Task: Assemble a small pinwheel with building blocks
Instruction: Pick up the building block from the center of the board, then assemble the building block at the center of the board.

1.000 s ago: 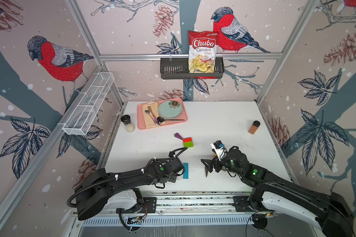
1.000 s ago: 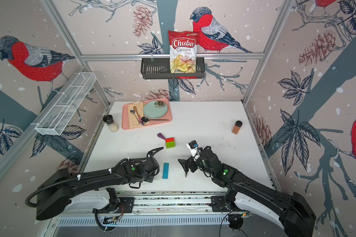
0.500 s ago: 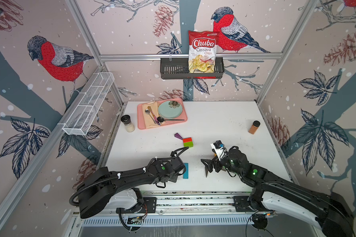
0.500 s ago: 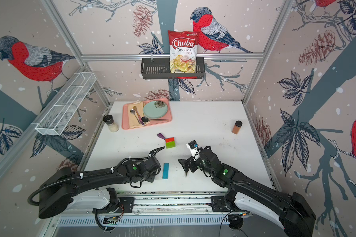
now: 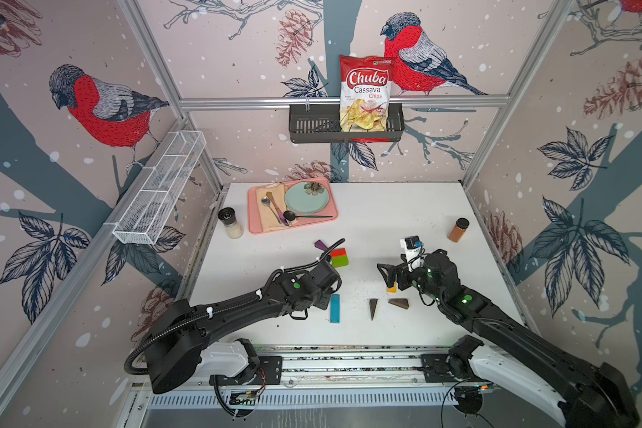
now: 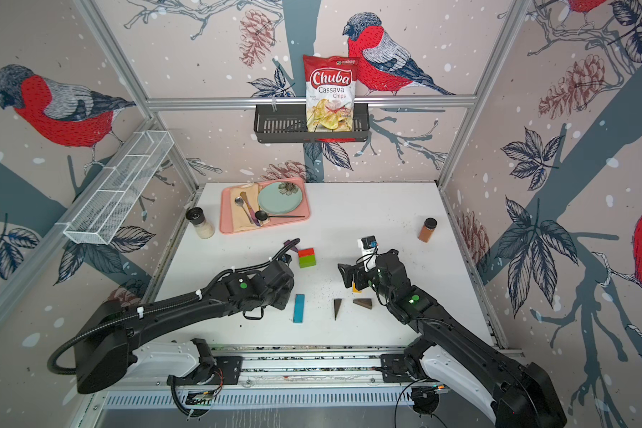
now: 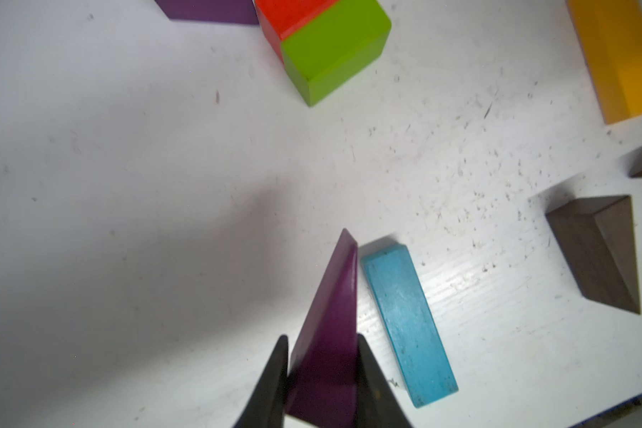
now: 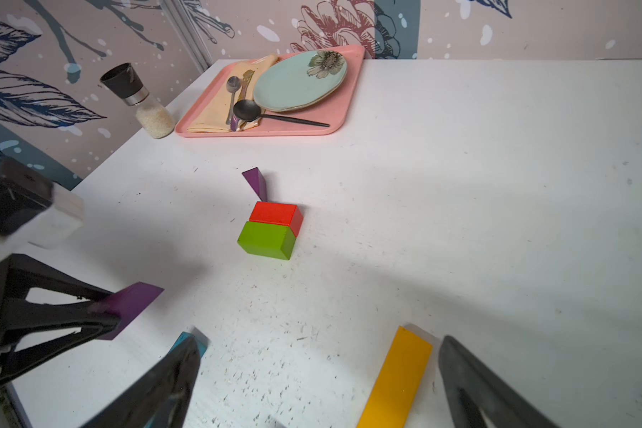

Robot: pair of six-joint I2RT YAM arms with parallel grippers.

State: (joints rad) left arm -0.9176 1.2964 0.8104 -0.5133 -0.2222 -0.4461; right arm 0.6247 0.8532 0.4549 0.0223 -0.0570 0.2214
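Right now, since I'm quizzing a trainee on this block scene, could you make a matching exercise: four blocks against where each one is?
1. red cuboid
2. blue bar
3. yellow bar
4. purple wedge by the blue bar

A. clamped in the left gripper
B. on the table beneath the open right gripper
C. flush against the green cuboid
D. on the table beside the left gripper

Pairs: 1-C, 2-D, 3-B, 4-A

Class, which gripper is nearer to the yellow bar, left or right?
Right. The right gripper hangs over the yellow bar, open jaws either side of it. The left gripper, shut on a purple wedge, is farther off by the blue bar.
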